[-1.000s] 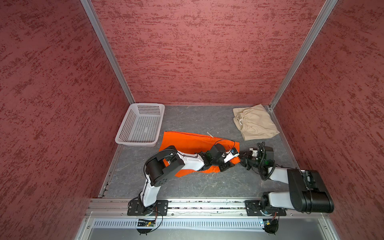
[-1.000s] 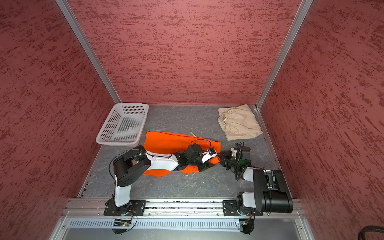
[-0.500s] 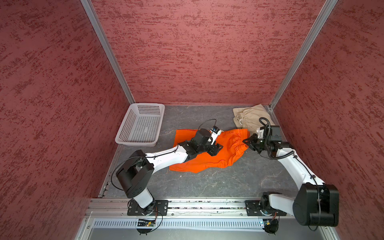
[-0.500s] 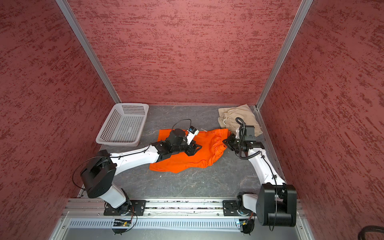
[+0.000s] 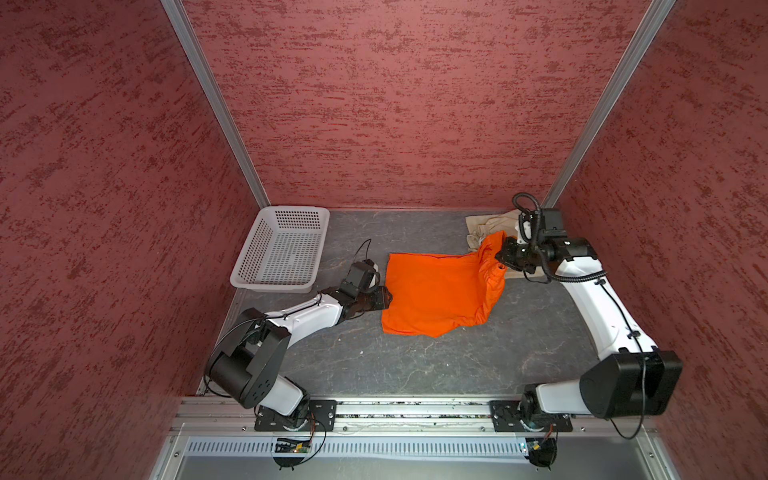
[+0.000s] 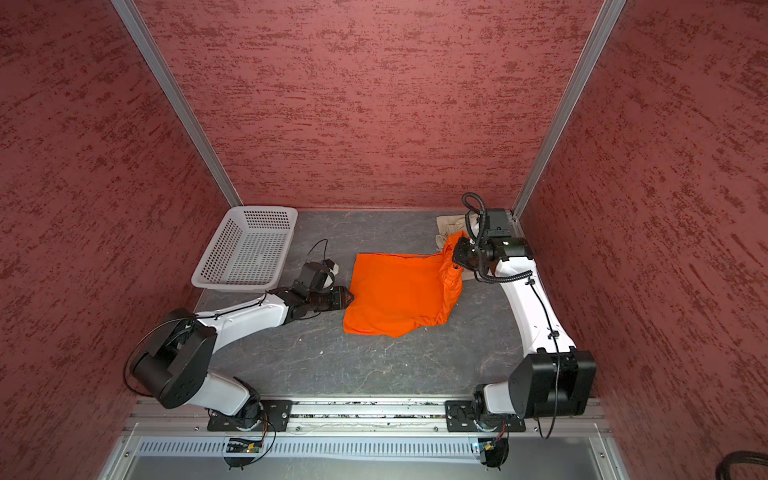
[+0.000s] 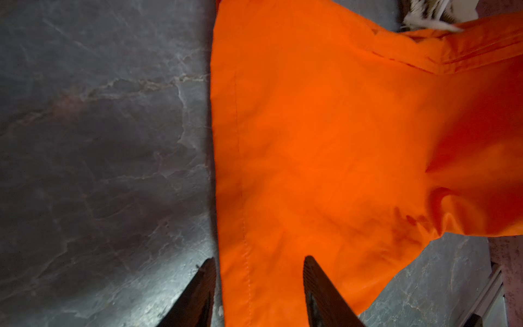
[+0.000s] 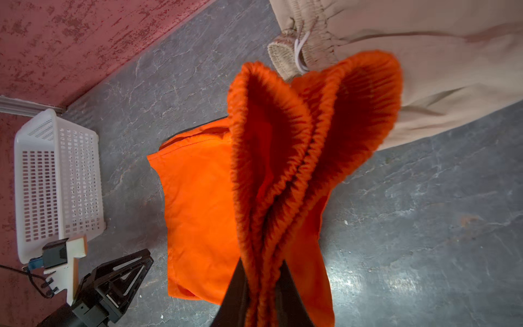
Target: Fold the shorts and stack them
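**Grey marbled tabletop, red walls: orange pair lifted by its waist at R end**

Grey marbled tabletop (image 5: 415, 365) w/ red textured walls on 3 sides. Bright orange cloth shorts (image 5: 436, 291) lie mid-table, a bit right of centre. Most of the fabric is flat, but the gathered elastic waistband (image 8: 283, 170) is pulled up at the far-right end.

Right gripper (image 5: 500, 255) is clamped on that waistband. Its wrist view shows the ribbed folds bunched tight btwn the black fingers (image 8: 232, 300), w/ the rest of the cloth trailing down to the table.

The raised waist hangs over the near-left edge of the beige cloth shorts (image 5: 486, 224). These sit crumpled in the far-right corner, w/ a white drawstring (image 8: 300, 53) showing at their waist. Can't tell if the two pairs touch.

Left gripper (image 5: 386, 297) sits low at the left hem of the orange pair, approx midway along that edge. Its jaws are apart: one finger (image 7: 198, 291) is over bare table just outside the hem, the other over the cloth. Nothing is pinched.

White perforated plastic basket (image 5: 249, 266) stands at far left beside the wall, just beyond the left arm, well apart from both pairs.
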Robot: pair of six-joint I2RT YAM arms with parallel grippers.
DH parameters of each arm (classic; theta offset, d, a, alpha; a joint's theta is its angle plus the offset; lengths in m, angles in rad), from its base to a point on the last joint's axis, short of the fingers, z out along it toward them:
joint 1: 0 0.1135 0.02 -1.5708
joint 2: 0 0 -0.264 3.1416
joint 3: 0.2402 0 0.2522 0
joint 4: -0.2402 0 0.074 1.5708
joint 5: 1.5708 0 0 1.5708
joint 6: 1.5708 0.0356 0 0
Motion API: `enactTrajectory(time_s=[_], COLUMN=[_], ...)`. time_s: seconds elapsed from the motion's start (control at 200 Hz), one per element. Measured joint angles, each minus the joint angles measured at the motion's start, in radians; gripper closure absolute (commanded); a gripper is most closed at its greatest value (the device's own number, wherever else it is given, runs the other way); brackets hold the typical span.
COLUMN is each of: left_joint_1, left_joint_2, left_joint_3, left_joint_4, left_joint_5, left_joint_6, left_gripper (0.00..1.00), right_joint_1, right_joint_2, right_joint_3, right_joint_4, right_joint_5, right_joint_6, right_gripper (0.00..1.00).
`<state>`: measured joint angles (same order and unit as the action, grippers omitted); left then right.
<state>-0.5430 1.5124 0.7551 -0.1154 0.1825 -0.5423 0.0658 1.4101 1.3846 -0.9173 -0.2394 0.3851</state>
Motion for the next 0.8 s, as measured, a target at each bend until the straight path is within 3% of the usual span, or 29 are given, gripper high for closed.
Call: enactTrajectory(time_s=[0.321,0.551,0.797], left_joint_1=[-0.001,-0.003,-0.003], left_joint_2=[0.125,0.141,0.141], left_joint_3=[-0.033,-0.032,-0.032], left_joint_4=[0.097,0.128,0.128], left_joint_5=[0.026,0.024,0.018], left_joint_6=[-0.047,-0.052,-0.052], left_gripper=[0.73,0.75,0.76], right_joint_1=[0.228,0.420,0.558], right_joint_2=[0.069,0.196,0.344], right_joint_3=[0.158,0.248,0.275], right_joint_4=[-0.024,-0.022,0.032], right_joint_5=[0.135,0.226,0.232], right_joint_6=[0.026,0.057,0.105], right_gripper=[0.89,0.88,0.86])
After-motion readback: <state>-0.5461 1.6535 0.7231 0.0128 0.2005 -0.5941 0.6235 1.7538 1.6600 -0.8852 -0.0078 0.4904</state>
